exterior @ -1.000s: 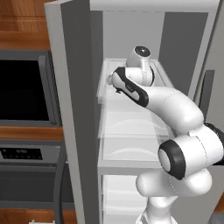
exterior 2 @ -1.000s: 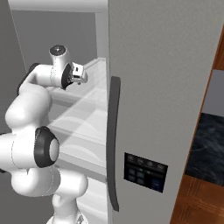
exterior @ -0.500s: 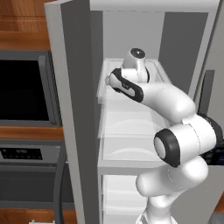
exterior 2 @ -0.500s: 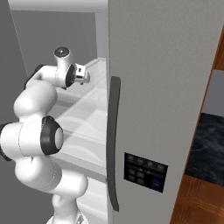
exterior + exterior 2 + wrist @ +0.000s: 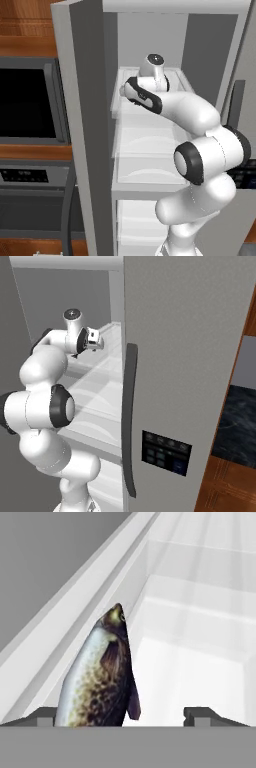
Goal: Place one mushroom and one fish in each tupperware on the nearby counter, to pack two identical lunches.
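A speckled fish point(image 5: 100, 672) with a silver belly and dark back lies on a white fridge shelf point(image 5: 200, 677), next to the shelf's left wall. In the hand view my gripper point(image 5: 122, 714) stands open around its tail end. The left fingertip point(image 5: 45, 716) is close beside the fish, and the right fingertip point(image 5: 200, 714) stands well apart from it. The base views show the gripper point(image 5: 95, 341) reaching onto the upper shelf point(image 5: 150, 107) of the open fridge. A patch of black marble counter point(image 5: 235, 431) lies at the right. The mushroom and the tupperware are out of view.
The grey fridge door point(image 5: 175, 356) with its dark handle point(image 5: 129, 416) stands close on the right of the arm. The other open door point(image 5: 85, 125) is on the left, with a microwave point(image 5: 25, 100) beyond it. More white shelves point(image 5: 145, 170) lie below the hand.
The hand has pushed slightly deeper onto the upper shelf, and the arm's elbow has swung and risen higher. The fridge and doors have not moved.
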### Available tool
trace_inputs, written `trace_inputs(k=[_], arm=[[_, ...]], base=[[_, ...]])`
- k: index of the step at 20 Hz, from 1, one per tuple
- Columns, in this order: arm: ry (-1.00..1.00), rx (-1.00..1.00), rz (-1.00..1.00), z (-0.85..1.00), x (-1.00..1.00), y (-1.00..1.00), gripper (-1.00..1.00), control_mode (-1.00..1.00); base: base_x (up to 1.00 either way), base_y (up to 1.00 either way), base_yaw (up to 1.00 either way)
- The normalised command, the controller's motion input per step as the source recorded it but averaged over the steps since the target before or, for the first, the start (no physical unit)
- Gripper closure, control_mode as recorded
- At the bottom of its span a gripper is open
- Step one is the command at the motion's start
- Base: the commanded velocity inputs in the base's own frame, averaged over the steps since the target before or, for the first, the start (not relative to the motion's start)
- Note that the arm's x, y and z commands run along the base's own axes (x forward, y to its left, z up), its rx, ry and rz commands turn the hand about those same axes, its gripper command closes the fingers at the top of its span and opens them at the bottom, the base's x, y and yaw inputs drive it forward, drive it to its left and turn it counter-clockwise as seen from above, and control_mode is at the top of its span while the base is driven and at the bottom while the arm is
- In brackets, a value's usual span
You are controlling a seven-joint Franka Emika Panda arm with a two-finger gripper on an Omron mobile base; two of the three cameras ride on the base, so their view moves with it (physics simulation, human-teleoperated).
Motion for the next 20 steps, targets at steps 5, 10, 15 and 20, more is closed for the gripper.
trace_inputs(k=[5,10,15,20], arm=[[0.00,0.00,0.00,-0.38,0.00,-0.17,-1.00,-1.00],[0.00,0.00,0.00,-0.37,0.00,-0.26,1.00,-1.00],[0.00,0.00,0.02,-0.24,0.00,-0.11,1.00,-1.00],[0.02,0.00,0.03,-0.24,-0.67,-0.05,1.00,-1.00]], base=[[0.00,0.00,0.00],[0.00,0.00,0.00],[0.00,0.00,0.00],[0.00,0.00,0.00]])
